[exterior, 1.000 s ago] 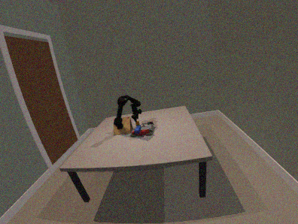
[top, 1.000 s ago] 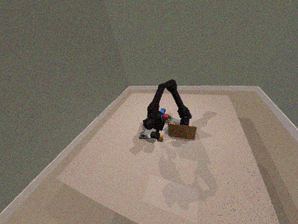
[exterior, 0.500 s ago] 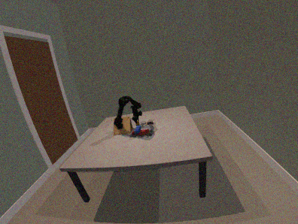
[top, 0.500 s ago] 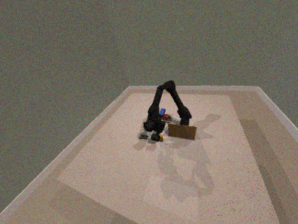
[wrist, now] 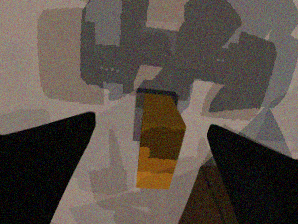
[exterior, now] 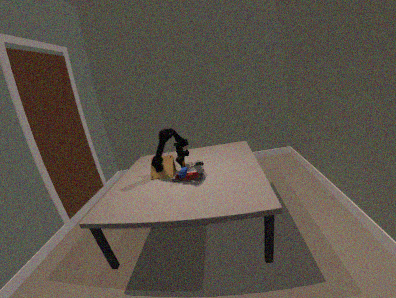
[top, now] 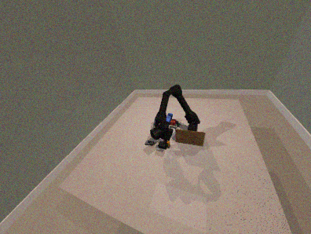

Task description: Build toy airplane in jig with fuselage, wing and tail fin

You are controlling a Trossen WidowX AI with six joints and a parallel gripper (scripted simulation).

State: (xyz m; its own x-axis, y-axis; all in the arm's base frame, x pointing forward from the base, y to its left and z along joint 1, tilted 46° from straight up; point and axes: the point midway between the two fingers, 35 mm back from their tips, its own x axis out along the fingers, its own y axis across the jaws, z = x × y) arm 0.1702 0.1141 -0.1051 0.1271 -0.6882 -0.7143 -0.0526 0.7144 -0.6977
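Observation:
An orange piece [top: 168, 144] [wrist: 157, 167], which looks like the tail fin, stands between the spread fingers in the wrist view, with a dark edge at its far end. My gripper [wrist: 153, 124] is open around it, low over the table, with space on both sides of the piece. A blue piece [top: 170, 117] [exterior: 182, 172], which may be the wing, lies by the red fuselage [top: 173, 122] [exterior: 192, 176]. Both are too small to tell how they sit. The arm hides part of them in the top view. The cradle's outline and the sockets cannot be made out.
A brown upright panel [top: 190, 138] [exterior: 166, 167] stands beside the arm's base; its dark side shows at the lower right in the wrist view [wrist: 199, 195]. A small dark thing [top: 151, 142] [exterior: 199, 163] lies near the work. Shadows fall over the tabletop [top: 122, 157] [exterior: 225, 190].

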